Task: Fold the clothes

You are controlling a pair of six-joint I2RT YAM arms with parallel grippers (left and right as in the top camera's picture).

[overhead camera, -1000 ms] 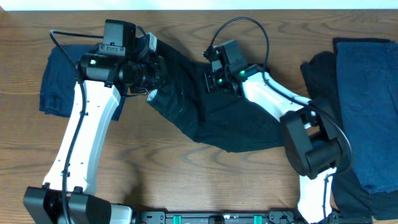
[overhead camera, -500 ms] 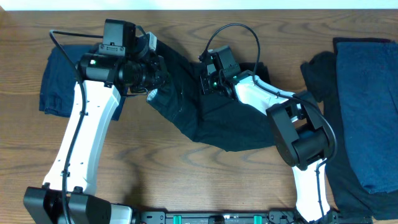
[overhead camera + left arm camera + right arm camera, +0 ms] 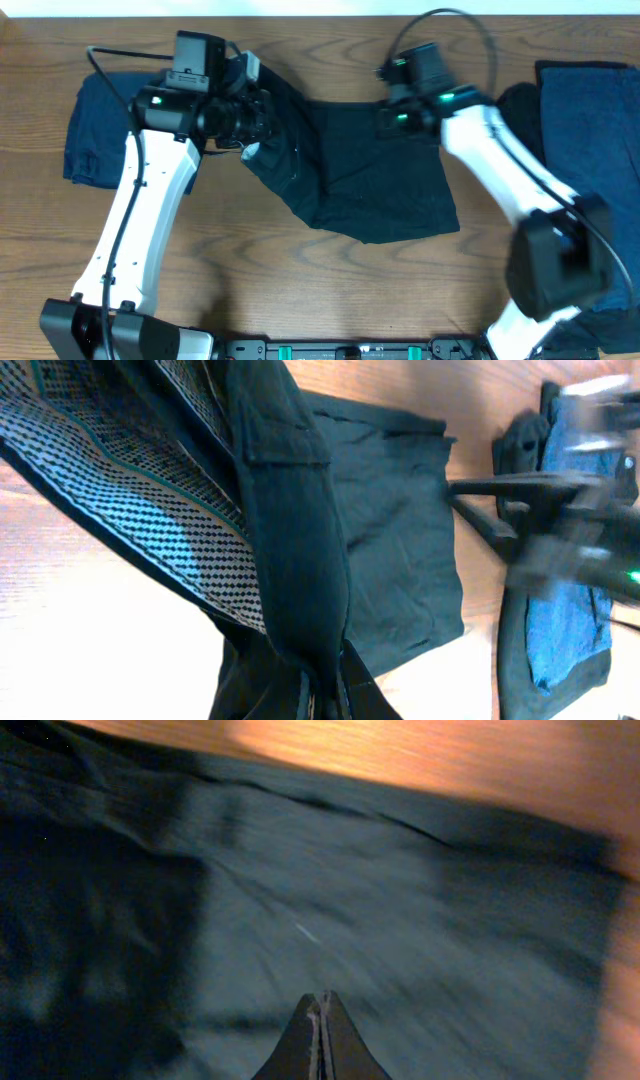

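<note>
The black garment point(image 3: 370, 190) lies spread over the middle of the wooden worktop point(image 3: 300, 290), with a pincer at each end of its far edge. The left pincer point(image 3: 322, 700) is clenched on the corner at the left arm's end. In the left wrist view a thick fold of the cloth rises straight out of its grip, lifted off the wood with the inside turned outward. The right pincer point(image 3: 318, 1008) sits over the opposite end of that edge, its tips pressed together well above the cloth. That view is blurred, so I cannot tell whether a thin pinch of fabric sits between them.

The cloth is soft, thin and matte, with shallow creases. It forms a rough rectangle that ends in a rounded near edge. Its exposed lining point(image 3: 120, 510) is pale grey, woven in small checks, and bordered by a heavier dark hem band. Just beyond the held corner a navy garment point(image 3: 95, 130) lies folded in a loose block, partly under the left arm. Past the black garment's other end lies a pile of clothes: a navy piece point(image 3: 590, 170) of coarser weave on more black cloth point(image 3: 515, 110).

A second ago the right pincer was over the black garment's middle; now it stands at the end nearer the pile. The far edge, already spread before, still runs out straight and wide. The left pincer has kept its place and its grip.
</note>
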